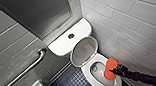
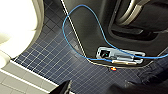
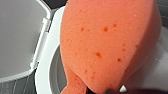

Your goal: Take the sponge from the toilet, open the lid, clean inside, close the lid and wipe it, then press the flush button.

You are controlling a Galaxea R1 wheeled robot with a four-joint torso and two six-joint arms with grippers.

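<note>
**Sponge (image 1: 110, 68) held over the open toilet (image 1: 87, 72) bowl**

The orange-red sponge stands on end above the bowl's right rim, pinched at its right side by the right end effector (image 1: 114, 71) on a black arm reaching in from the right. In the right wrist view the porous sponge (image 3: 107, 42) looms just above the white rim. The lid (image 1: 83, 51) is raised, its greyish underside showing, leaning back against the cistern (image 1: 59, 44), whose flat top carries a dark round flush button (image 1: 71, 35). The floor (image 1: 72, 82) is small dark blue tiles. White tiled walls (image 1: 124, 20) meet in the corner behind the cistern. A steel grab bar (image 1: 28, 69) runs along the left wall.
</note>
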